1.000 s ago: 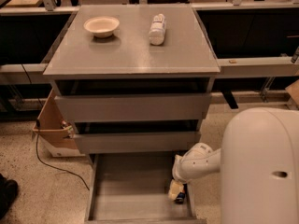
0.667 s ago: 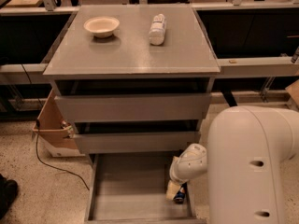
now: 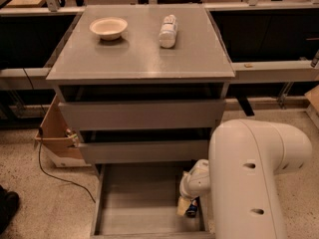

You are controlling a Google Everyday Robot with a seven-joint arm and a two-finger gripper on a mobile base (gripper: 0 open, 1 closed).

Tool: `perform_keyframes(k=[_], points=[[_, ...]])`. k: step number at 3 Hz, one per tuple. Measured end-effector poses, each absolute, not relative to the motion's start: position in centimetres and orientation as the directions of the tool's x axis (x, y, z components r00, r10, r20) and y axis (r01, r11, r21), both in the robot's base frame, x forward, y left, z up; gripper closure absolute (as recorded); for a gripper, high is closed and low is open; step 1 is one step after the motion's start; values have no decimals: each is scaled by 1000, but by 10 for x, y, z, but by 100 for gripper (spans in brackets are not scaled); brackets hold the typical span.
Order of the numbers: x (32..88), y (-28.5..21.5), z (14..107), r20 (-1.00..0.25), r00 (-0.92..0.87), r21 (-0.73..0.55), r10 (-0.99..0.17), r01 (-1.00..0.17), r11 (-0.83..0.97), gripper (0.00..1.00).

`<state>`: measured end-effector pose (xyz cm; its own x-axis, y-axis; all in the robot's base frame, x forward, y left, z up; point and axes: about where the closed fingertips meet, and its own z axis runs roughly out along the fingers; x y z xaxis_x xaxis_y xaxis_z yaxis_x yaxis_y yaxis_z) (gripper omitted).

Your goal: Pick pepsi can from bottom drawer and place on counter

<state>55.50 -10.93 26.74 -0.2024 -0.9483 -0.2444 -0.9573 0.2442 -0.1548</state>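
Note:
The bottom drawer (image 3: 134, 203) is pulled out at the foot of the grey cabinet, showing its flat grey floor. The pepsi can (image 3: 192, 209) shows as a small blue patch in the drawer's front right corner, mostly hidden by my arm. My gripper (image 3: 186, 205) reaches down into that corner and is right at the can, on its left side. The counter (image 3: 139, 59) is the grey slab on top of the cabinet.
A pale bowl (image 3: 108, 27) and a white bottle (image 3: 168, 31) lying on its side are on the counter's back half. My big white arm (image 3: 249, 178) fills much of the lower right. A cardboard box (image 3: 54, 133) and a black cable (image 3: 60, 176) are left of the cabinet.
My arm's upper body has swung left and now covers less of the lower right. The gripper has moved down beside the can in the drawer's front right corner.

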Motion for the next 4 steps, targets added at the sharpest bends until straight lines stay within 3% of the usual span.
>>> perform_keyframes(k=[4], points=[[555,-121,174,-229,-74,-172,-971,-978,115,0]])
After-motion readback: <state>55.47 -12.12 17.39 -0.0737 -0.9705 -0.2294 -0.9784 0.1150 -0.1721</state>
